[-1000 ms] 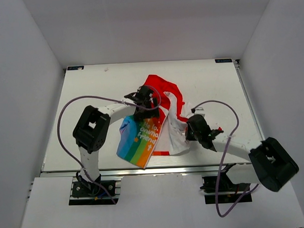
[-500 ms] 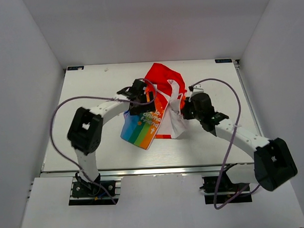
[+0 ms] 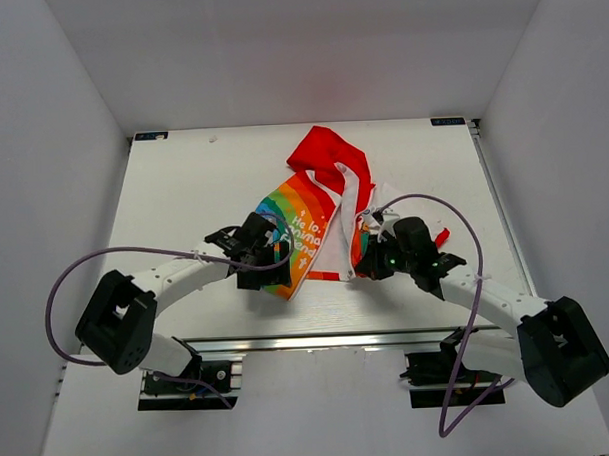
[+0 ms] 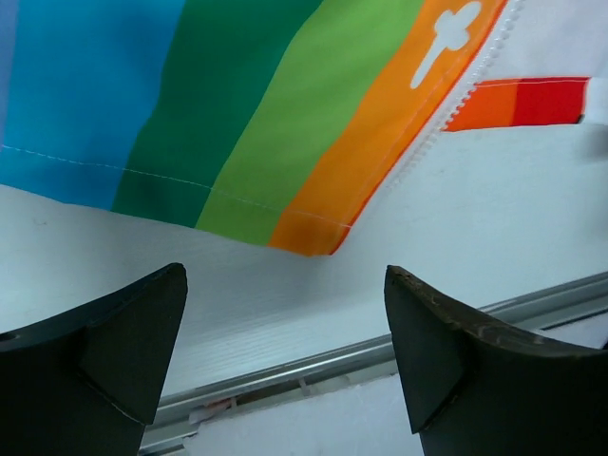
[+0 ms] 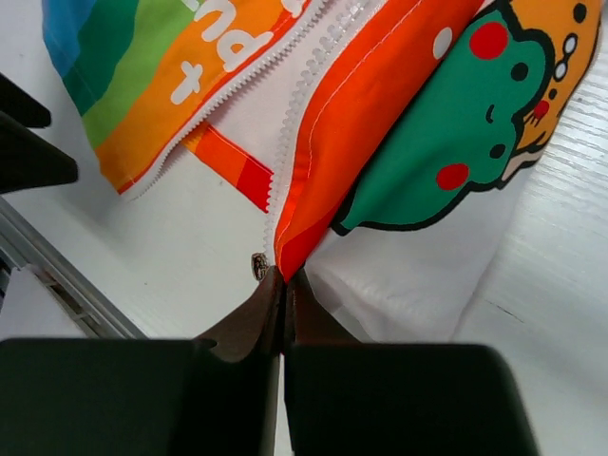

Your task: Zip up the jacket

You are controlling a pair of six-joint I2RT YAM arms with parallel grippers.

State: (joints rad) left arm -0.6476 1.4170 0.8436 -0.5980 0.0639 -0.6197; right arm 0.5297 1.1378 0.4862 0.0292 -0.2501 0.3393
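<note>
**Overhead view.** The jacket (image 3: 319, 202) lies unzipped near the centre of the white table (image 3: 183, 182). Its red hood (image 3: 327, 152) is on the far side and its hem is toward the near edge. The rainbow-striped panel (image 3: 297, 233) forms the left half. An orange-trimmed front edge (image 3: 357, 236) bounds the right half. White lining (image 3: 335, 249) shows between the two front edges, which lie apart.

**Left gripper** (image 3: 271, 267). It sits at the near left corner of the rainbow-striped panel. In the left wrist view its fingers (image 4: 123, 351) are spread wide and released, with nothing between them. The panel's hem lies just beyond the fingertips and does not touch them. Bare table shows in the gap between the fingers. The aluminium rail (image 4: 313, 366) at the table's near edge runs across below the gap. A red-orange band (image 4: 518, 103) of the jacket shows at the far right of this view.

**Right gripper** (image 3: 369, 266). It sits at the near end of the orange-trimmed front edge. In the right wrist view its fingers (image 5: 237, 328) are pressed together, pinching the bottom corner of that edge. The white zipper teeth (image 5: 309, 95) run alongside the edge, just to its left. A small metal piece (image 5: 258, 266) sits just left of the pinch point, and what it is cannot be told. A green frog print (image 5: 446, 142) on white fabric lies to the right of the grip.
</note>
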